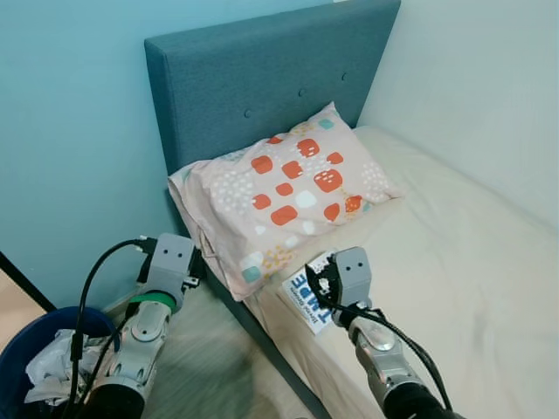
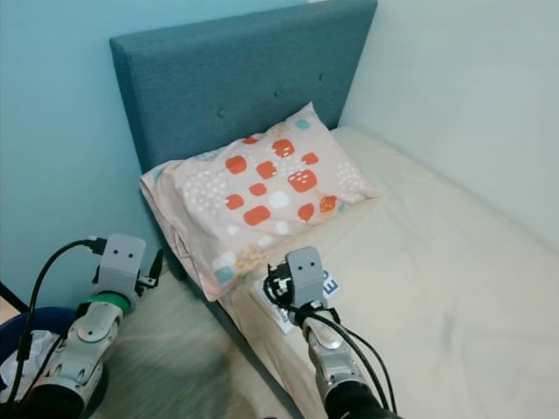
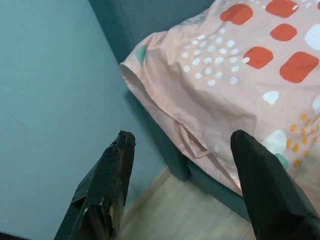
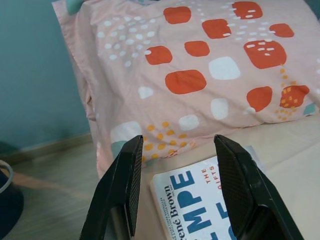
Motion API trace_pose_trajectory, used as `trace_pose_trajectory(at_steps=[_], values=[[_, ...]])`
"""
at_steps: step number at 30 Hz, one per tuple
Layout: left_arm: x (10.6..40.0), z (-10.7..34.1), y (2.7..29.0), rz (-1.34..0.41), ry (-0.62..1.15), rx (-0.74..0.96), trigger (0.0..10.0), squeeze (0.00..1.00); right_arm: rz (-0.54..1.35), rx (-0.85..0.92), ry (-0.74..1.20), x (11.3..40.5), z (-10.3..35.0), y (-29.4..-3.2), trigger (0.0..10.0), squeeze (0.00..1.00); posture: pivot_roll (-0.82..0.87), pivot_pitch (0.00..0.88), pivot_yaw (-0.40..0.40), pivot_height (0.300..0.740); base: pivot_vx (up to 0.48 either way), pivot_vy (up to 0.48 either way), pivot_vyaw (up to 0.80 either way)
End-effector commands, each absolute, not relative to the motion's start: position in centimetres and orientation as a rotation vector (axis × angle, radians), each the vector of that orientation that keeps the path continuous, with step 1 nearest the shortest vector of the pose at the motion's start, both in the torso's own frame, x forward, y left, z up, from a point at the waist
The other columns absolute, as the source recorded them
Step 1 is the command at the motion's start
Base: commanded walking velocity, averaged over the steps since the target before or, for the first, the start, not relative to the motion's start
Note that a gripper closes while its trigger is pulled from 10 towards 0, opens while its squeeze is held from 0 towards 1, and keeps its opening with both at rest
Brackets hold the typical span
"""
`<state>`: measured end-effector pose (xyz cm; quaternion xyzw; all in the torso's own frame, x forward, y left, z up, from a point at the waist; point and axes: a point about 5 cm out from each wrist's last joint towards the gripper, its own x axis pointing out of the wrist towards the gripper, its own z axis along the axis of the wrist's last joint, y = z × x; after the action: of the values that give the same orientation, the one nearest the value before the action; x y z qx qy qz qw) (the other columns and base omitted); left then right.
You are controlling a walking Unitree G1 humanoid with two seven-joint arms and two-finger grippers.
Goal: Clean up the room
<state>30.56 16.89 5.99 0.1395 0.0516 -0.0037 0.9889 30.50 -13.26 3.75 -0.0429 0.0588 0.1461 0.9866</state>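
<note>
Head views: bed [image 1: 454, 262] w/ teal headboard [image 1: 262, 78]. Pink pillow [image 1: 288, 196] lies at the bed's head end. Book [image 1: 307, 292] lies flat on the mattress near the bed edge, just below the pillow. Right gripper [image 4: 177, 187] is above the book. Left gripper [image 3: 182, 187] is beside the bed, over the floor [image 1: 201, 367]. Blue bin [image 1: 39, 358] w/ crumpled paper at lower left.

Left wrist view: jaws apart, holding nothing; pillow corner and bed frame ahead.

Right wrist view: jaws apart, book cover between the fingers [image 4: 125, 180], pillow beyond.
</note>
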Motion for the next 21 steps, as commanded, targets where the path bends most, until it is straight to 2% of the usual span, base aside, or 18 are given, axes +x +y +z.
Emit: trace_pose_trajectory(at_steps=[1,6,21], values=[[30.41,5.74,16.51,-0.020,0.105,0.291,10.0,0.00,0.284,-0.087,0.120,30.48,3.68,-13.51,10.0,0.00,-0.03,0.000,-0.040,0.740,-0.244,0.000,0.00],[30.36,5.71,16.41,-0.020,0.104,0.293,10.0,0.00,0.283,-0.088,0.118,30.47,3.69,-13.58,10.0,0.00,-0.03,0.001,-0.039,0.740,-0.265,0.000,0.00],[30.37,5.63,16.52,-0.025,0.105,0.307,10.0,0.00,0.267,-0.087,0.109,30.61,3.84,-13.69,10.0,0.00,-0.04,0.001,-0.028,0.740,-0.379,0.000,0.00]])
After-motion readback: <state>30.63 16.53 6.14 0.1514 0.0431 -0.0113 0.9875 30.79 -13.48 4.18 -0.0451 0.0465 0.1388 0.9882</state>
